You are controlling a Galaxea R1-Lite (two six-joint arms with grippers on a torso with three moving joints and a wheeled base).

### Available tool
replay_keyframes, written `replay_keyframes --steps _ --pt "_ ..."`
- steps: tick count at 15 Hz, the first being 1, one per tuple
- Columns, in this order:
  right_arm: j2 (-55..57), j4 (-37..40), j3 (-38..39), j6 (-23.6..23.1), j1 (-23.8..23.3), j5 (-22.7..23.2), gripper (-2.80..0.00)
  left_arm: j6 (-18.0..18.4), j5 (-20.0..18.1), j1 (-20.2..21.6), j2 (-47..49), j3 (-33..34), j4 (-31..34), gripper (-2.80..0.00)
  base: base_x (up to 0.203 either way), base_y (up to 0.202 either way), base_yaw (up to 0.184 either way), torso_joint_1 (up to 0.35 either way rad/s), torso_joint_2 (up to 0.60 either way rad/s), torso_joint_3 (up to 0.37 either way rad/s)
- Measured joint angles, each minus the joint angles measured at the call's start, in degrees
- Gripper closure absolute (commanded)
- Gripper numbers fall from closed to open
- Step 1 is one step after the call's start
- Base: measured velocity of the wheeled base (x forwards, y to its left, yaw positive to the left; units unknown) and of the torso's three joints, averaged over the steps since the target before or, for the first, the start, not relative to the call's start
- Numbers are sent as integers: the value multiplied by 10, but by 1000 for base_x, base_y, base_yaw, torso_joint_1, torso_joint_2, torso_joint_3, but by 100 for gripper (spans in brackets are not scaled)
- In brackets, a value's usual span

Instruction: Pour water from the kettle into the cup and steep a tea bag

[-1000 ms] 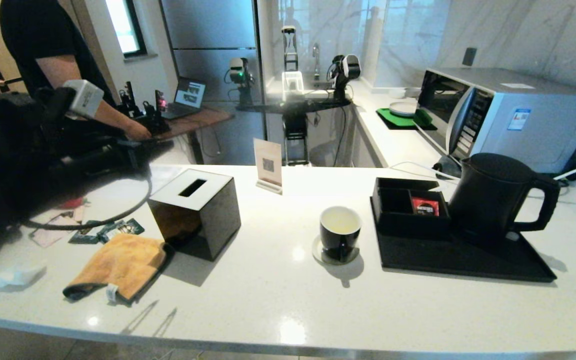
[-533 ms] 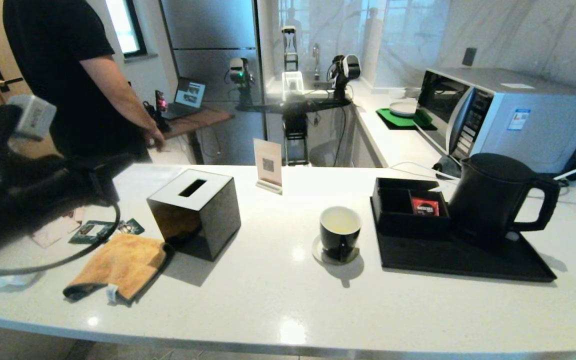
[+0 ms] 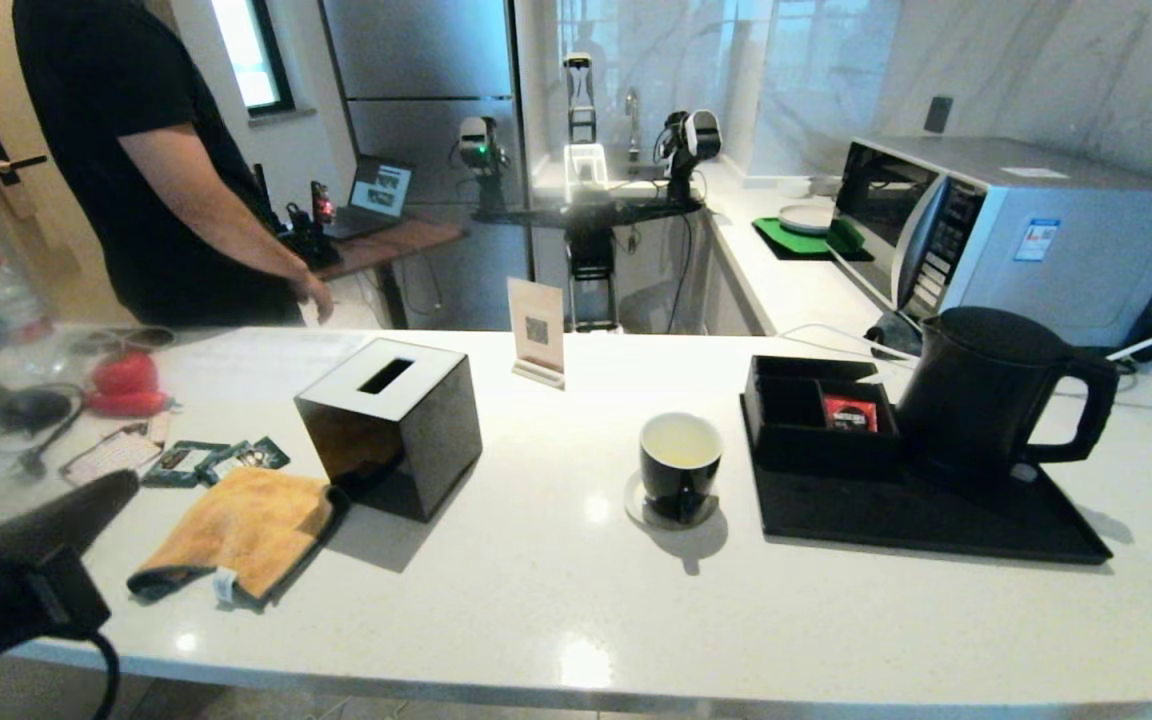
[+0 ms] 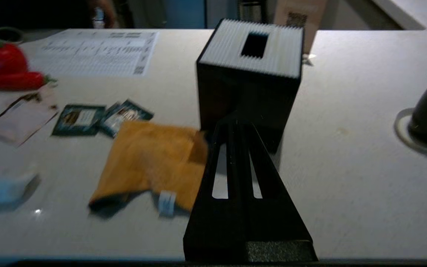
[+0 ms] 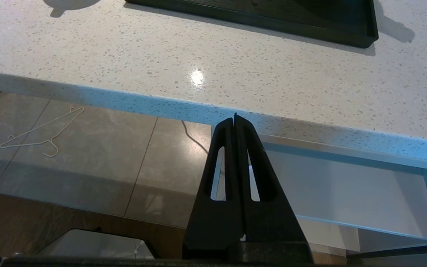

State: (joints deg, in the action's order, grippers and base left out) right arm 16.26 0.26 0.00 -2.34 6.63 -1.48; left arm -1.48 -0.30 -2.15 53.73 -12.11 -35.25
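The matte black jug-shaped kettle (image 3: 986, 395) stands on the black tray (image 3: 926, 520) at right of frame, handle outward for grasping. The glossy black cup (image 3: 680, 465) sits centre on the white bench (image 3: 556, 600). The left hand (image 4: 235, 128), lower left, and the right hand (image 5: 235, 122), just out past the bench edge, are both clenched and empty.

kitchen: microwave (image 3: 1016, 225), kettle (image 3: 986, 395), countertop (image 3: 556, 590)

White speckled counter (image 3: 556, 610) carries all items. Black cube tissue box (image 3: 391, 425) left of centre. Orange cloth (image 3: 241, 530) touching box's left side, toward front edge. Dark green packets (image 3: 216, 460) just behind cloth. Red object (image 3: 121, 383) near far left edge. Card stand (image 3: 537, 330) toward back edge. Black tray (image 3: 926, 510) at right, red sachet (image 3: 850, 412) in its compartment box. Microwave (image 3: 1006, 225) beyond, on side counter.
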Motion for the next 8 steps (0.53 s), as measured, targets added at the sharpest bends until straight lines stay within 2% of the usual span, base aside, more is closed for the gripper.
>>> replay_keyframes --steps 2,4,8 --pt "0 0 0 0 0 0 0 1 15 0 -67 36 25 0 0 0 0 0 0 0" --pt "0 0 0 0 0 0 0 4 24 0 -145 54 87 0 0 0 0 0 0 0" --pt "0 0 0 0 0 0 0 0 70 10 -364 65 267 0 0 0 0 0 0 0"
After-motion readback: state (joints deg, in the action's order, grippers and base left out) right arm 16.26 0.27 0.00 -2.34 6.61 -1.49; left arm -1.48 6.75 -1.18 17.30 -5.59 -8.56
